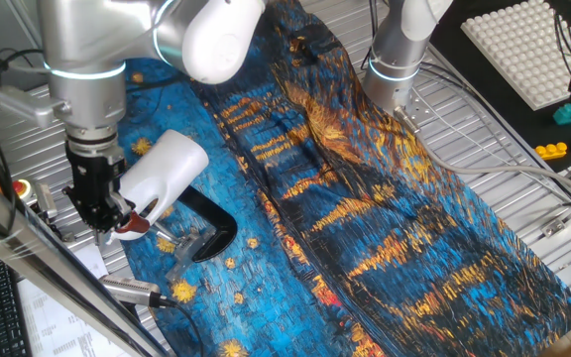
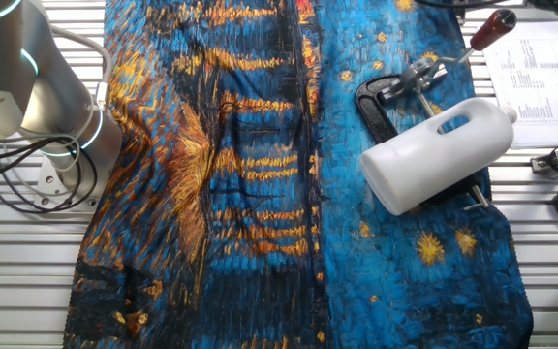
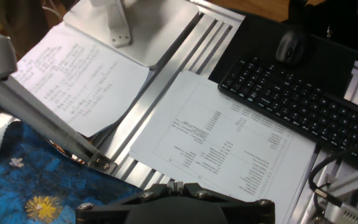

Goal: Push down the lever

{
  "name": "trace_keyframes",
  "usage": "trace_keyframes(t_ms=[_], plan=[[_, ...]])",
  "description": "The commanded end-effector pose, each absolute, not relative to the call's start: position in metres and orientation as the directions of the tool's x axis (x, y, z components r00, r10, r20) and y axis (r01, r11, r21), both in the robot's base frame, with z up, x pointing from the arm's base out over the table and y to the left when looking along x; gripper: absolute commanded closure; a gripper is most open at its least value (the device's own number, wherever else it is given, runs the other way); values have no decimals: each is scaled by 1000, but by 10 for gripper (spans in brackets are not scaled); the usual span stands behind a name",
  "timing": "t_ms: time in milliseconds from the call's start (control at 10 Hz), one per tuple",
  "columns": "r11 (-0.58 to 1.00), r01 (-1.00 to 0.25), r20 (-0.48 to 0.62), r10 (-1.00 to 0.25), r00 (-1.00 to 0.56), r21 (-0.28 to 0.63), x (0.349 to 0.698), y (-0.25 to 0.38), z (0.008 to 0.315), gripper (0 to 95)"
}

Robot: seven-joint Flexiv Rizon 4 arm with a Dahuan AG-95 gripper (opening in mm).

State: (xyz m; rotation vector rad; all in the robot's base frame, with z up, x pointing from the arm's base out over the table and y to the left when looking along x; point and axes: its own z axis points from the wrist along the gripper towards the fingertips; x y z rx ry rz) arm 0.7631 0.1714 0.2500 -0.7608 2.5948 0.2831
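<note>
Black two-finger gripper (image 1: 117, 224), finger spacing not discernible, held well away from the glossy reddish-brown knob of the thin silver metal lever (image 1: 135, 226), which projects from the black curved base (image 1: 209, 226) under the large white plastic bottle (image 1: 163, 169) on the blue-and-orange patterned cloth (image 1: 365, 198).

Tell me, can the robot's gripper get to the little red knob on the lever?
Probably yes. The gripper hangs higher than the lever and away from its knob end, and nothing seems to sit between them.
</note>
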Motion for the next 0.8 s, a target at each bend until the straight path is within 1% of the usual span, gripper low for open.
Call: trace_keyframes(t_ms=[100, 400, 800], plan=[[828, -557, -433, -479, -764, 64, 766, 171, 247, 950], [828, -558, -390, -498, -775, 51, 771, 170, 240, 950], [830, -555, -374, -497, -783, 59, 773, 165, 233, 950]])
